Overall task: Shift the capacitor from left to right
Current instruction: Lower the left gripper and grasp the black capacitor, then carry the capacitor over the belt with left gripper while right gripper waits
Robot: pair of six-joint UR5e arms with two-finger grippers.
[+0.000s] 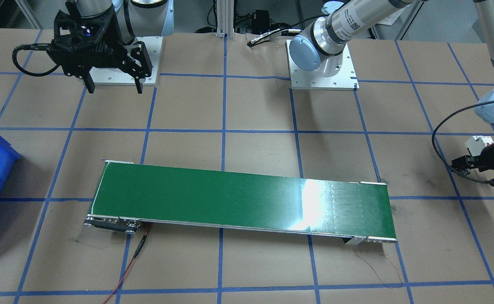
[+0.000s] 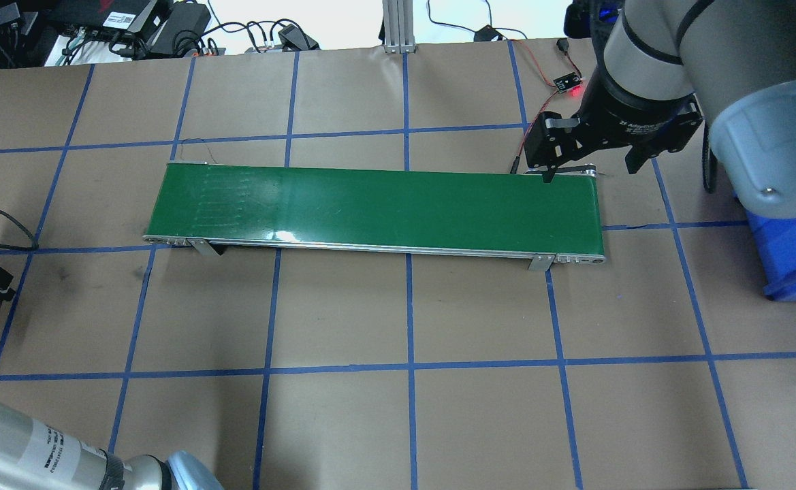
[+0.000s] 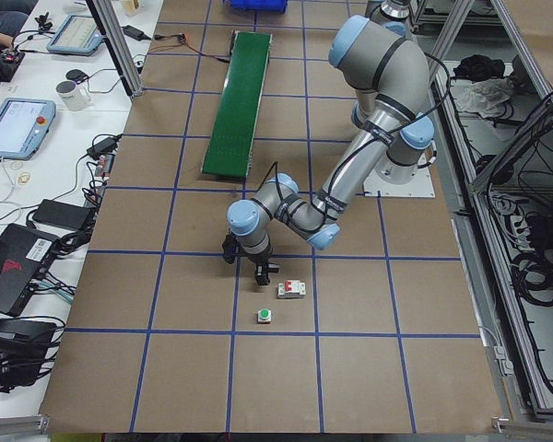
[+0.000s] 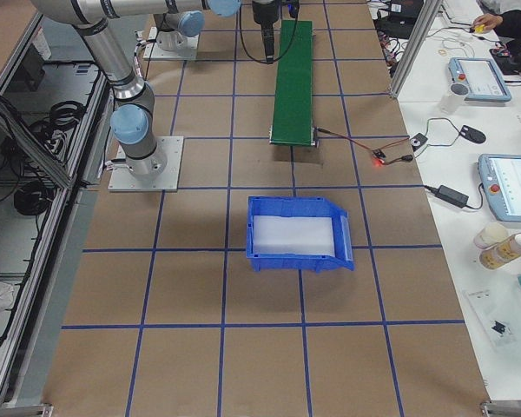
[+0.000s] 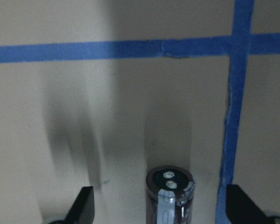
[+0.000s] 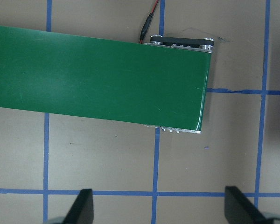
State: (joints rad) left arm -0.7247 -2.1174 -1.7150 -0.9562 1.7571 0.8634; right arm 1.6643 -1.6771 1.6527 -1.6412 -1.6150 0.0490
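The capacitor (image 5: 170, 196) is a small dark cylinder with a pale stripe and two silvery dots on its top. It stands on the brown table between the fingers of my left gripper (image 5: 161, 212). That gripper is open, with a gap between each finger and the capacitor. It hangs low over the table at the left end (image 3: 253, 267), and the other views do not show the capacitor. My right gripper (image 1: 113, 86) is open and empty, held above the table beside the right end of the green conveyor belt (image 6: 98, 79).
A white breaker with red switches (image 3: 291, 289) and a small green-and-white piece (image 3: 264, 317) lie near the left gripper. The conveyor belt (image 2: 377, 207) spans the table's middle. A blue bin (image 4: 295, 230) sits past its right end. A red wire (image 1: 135, 257) trails from the belt.
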